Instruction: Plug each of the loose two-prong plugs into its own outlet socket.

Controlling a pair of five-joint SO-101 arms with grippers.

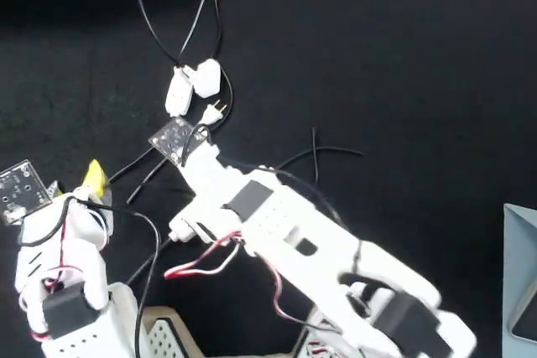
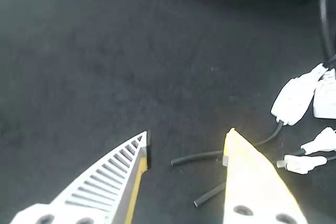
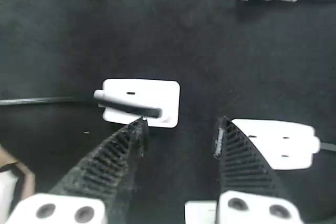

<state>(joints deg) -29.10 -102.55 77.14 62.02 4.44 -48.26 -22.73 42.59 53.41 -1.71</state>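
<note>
White sockets lie side by side, upper left of the high view — a small white plug just below. The left gripper and right gripper have their jaws spread — black cloth beneath.

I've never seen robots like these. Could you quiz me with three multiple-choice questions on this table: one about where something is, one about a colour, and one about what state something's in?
1. Where does the loose white plug lie?
A) right beside the white sockets
B) at the table's right edge
C) at the near edge, between the arms' bases

2. What colour is the table cover?
A) green
B) black
C) white

3. How do the right arm's jaws stand?
A) shut on a plug
B) shut on nothing
C) open, holding nothing

Answers:
1 A, the high view shows the plug just next to the sockets.
2 B, the cover is black all over.
3 C, the right wrist view shows a clear gap between them with nothing gripped.
</note>
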